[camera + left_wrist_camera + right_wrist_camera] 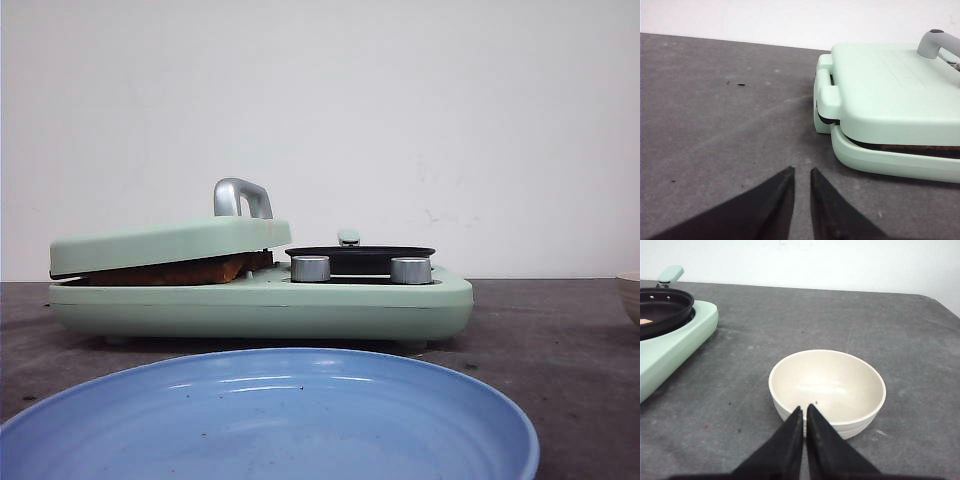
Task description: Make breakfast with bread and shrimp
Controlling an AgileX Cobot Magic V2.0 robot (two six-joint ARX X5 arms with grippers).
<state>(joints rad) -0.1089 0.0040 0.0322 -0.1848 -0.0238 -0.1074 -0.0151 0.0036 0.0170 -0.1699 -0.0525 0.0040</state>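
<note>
1. Hovering over the dark grey tabletop [715, 125], the left gripper [801, 186] has its two black fingers [777, 197] drawn close with only a thin slit between the tips, clenched on nothing.
2. Just beyond those tips, off to one side, sits the mint-green breakfast maker [880, 100], its corner and hinge block turned toward the left wrist camera.
3. Its lid [170, 243] is lowered but not flat: it rests tilted on the bread [175, 271], which shows as a toasted brown edge in the gap between lid and base. In the left wrist view the same brown strip [920, 149] shows under the lid's rim.
4. A grey handle [240, 197] stands up from the top of the lid.
5. The right gripper [804, 415] also has its fingers [787, 437] pressed nearly together, tips almost touching, grasping nothing.
6. Those tips hang at the near rim of a cream bowl [827, 385], which stands upright on the tabletop; whether they touch the rim I cannot tell.
7. Well apart from the bowl, the maker's other half carries a small black pan [662, 307] with a mint handle [671, 274].
8. Two silver knobs [310, 268] sit on the maker below the pan in the front view.
9. Nearest the front camera lies a blue plate [270, 415].
</note>
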